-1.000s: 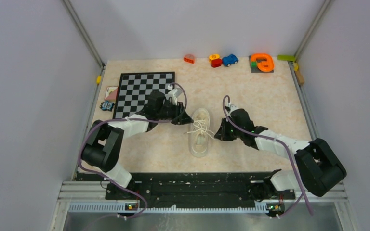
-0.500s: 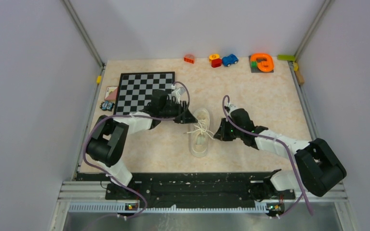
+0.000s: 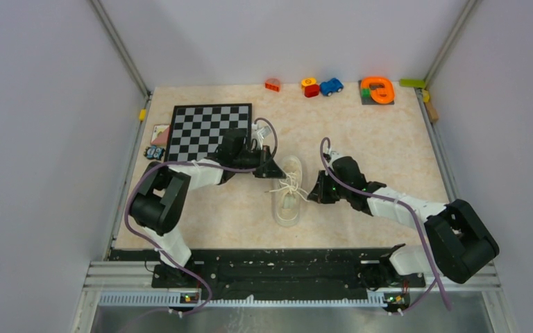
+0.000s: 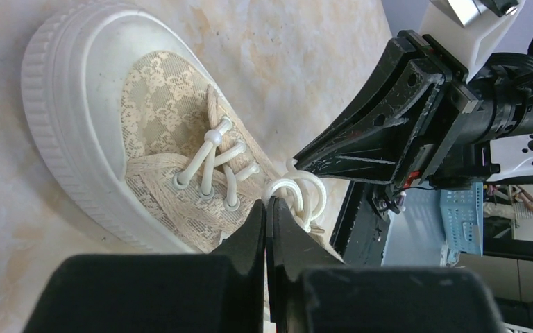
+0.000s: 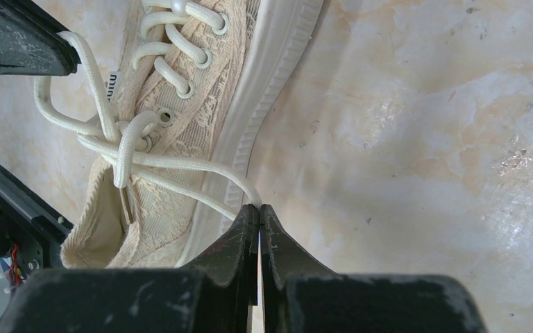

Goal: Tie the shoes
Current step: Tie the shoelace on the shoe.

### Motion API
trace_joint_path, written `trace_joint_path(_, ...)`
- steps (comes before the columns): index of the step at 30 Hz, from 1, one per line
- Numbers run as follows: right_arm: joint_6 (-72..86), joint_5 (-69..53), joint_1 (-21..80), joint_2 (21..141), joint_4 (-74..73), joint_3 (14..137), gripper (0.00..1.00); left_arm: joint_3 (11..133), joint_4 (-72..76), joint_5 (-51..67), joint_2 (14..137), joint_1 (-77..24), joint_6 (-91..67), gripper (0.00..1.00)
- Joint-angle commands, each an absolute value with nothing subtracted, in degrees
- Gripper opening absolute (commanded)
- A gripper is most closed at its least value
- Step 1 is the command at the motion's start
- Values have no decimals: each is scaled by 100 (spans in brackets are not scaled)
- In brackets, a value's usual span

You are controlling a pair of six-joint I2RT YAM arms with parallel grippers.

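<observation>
Closing from spread, my left gripper now nips the lace loop at the sneaker's 10 o'clock, while my right gripper pinches a lace loop, so tightening looks ready.

A chessboard is lying at the upper left of the worktop, with a card and a small toy car sitting just beside its left edge. An orange-red block, a blue toy car and an orange ring toy are sitting along the top edge.

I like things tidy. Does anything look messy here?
Yes: the laces on the sneaker lie loose, not tied in a bow; the left gripper and right gripper each pinch a strand.
</observation>
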State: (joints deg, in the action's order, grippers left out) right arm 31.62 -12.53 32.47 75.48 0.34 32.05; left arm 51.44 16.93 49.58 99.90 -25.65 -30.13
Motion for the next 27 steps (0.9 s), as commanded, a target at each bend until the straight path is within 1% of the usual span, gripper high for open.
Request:
trace_joint_path(1,3125,-1123,3199,7542,-121,3479,0,5007,1877,4996,9783,-2482,-2873,0)
trace_joint_path(4,3077,-882,3199,7540,-349,3500,0,4817,1854,4805,9696,-2395,-2777,0)
trace_joint_path(10,3029,-692,3190,7612,-443,3499,0,4551,1871,4783,9721,-2122,-2666,0)
trace_joint_path(20,2913,-623,3059,7860,-607,3507,0,4438,1756,4666,9767,-2022,-2464,0)
trace_joint_path(27,2794,-596,3043,7749,-629,3598,0,4464,1715,4741,9703,-2013,-2408,0)
